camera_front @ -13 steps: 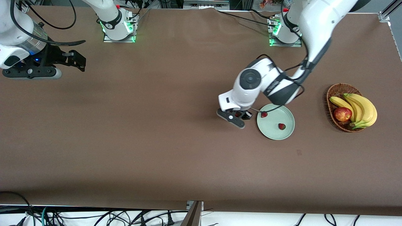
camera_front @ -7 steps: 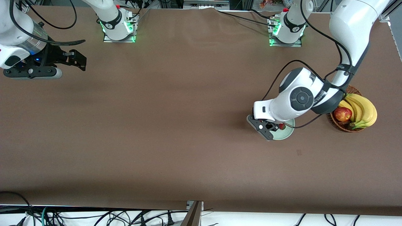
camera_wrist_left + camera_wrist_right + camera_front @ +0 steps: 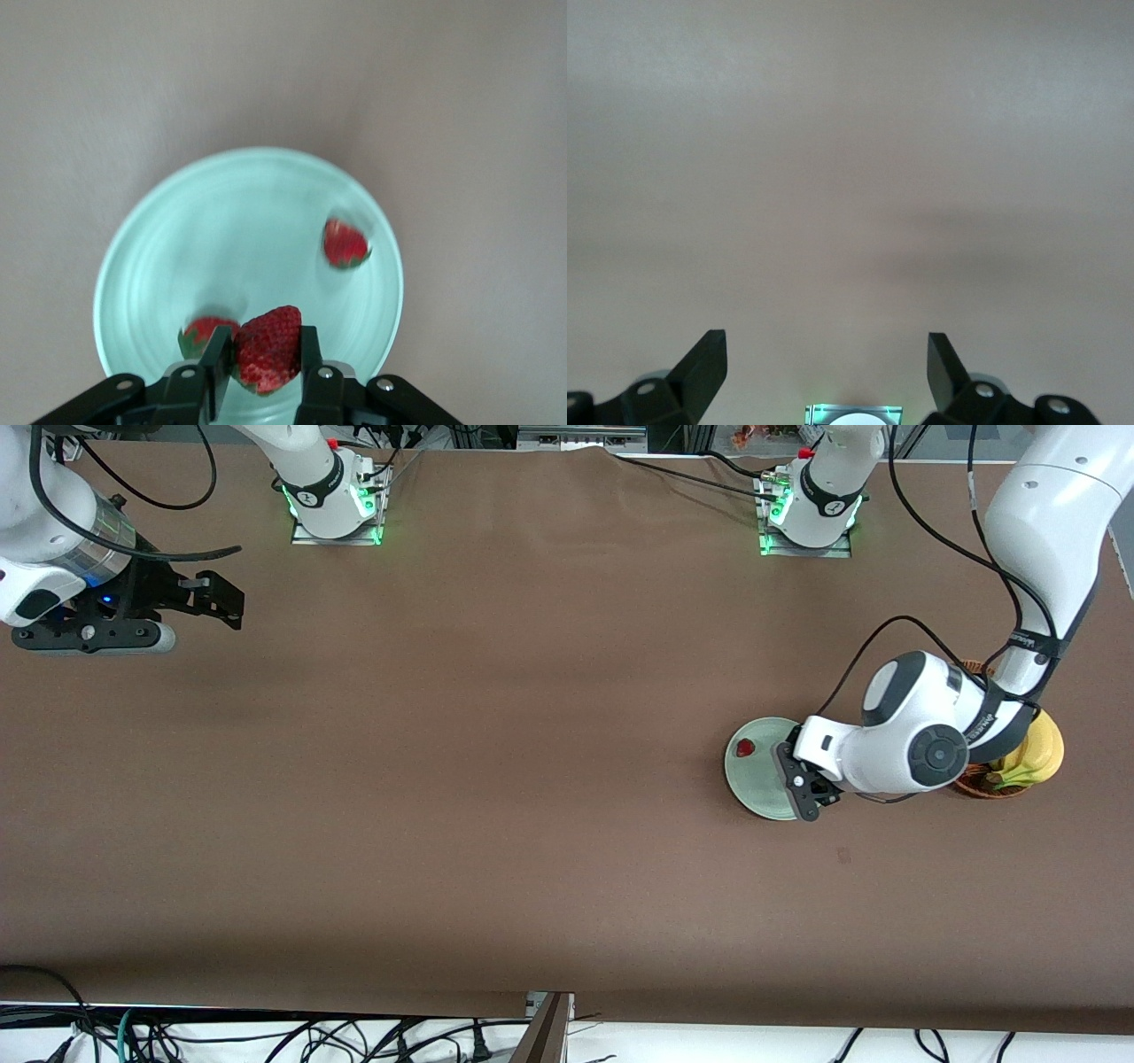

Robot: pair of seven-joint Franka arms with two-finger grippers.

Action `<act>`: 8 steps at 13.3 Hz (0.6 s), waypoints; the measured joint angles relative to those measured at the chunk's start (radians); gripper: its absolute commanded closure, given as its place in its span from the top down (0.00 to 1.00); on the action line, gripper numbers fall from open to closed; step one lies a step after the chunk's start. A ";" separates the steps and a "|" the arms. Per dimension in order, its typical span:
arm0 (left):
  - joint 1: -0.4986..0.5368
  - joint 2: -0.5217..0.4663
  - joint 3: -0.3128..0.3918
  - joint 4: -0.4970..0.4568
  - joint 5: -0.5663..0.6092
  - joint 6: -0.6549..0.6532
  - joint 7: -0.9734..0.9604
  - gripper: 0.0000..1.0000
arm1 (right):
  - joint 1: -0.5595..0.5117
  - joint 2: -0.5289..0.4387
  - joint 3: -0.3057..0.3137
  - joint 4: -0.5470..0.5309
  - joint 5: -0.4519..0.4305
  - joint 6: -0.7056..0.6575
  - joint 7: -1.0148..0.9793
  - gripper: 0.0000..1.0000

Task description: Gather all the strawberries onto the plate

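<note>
Three strawberries in play, all at the plate [image 3: 142,257]. Pinched between the left gripper [image 3: 808,786] fingers [image 3: 216,363]: one strawberry [image 3: 267,348], held up in the air over the plate's rim. Just beneath it, half tucked out of sight by the held berry and the finger: a second strawberry [image 3: 202,334], lying on the plate, only its red shoulder and green leaves showing. Out toward two o'clock from the held berry in the left wrist view: third strawberry [image 3: 344,244], lying clear on the glossy mint surface.

From the front view, much covered: held berry and its neighbour lost under the left arm's wrist, only the one berry on the plate at about ten o'clock from the gripper. Fruit basket [image 3: 979,786] at the left arm's end of the table mostly masked by the forearm, a bit of banana [image 3: 1041,753] peeking out, basket rim cut off.

Well apart, waiting over bare brown table [image 3: 496,779] at the right arm's end: right gripper [image 3: 827,363], fingers spread wide, nothing between them.
</note>
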 measured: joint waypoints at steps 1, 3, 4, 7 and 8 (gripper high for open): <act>0.006 0.003 -0.003 -0.004 0.000 0.002 0.006 1.00 | 0.000 0.000 0.000 0.000 0.000 0.000 0.000 1.00; 0.004 -0.001 -0.024 0.000 -0.004 0.002 0.003 1.00 | -0.001 0.000 -0.001 0.000 0.000 0.000 0.000 1.00; 0.004 -0.006 -0.038 0.005 -0.018 0.001 0.001 1.00 | -0.001 0.000 -0.002 0.000 0.000 0.000 0.000 1.00; 0.001 -0.027 -0.057 0.060 -0.069 -0.075 -0.019 1.00 | -0.001 0.000 -0.002 0.000 0.000 0.000 0.000 1.00; -0.001 -0.033 -0.062 0.105 -0.092 -0.138 -0.041 1.00 | -0.001 0.000 -0.002 0.000 0.000 0.000 0.000 1.00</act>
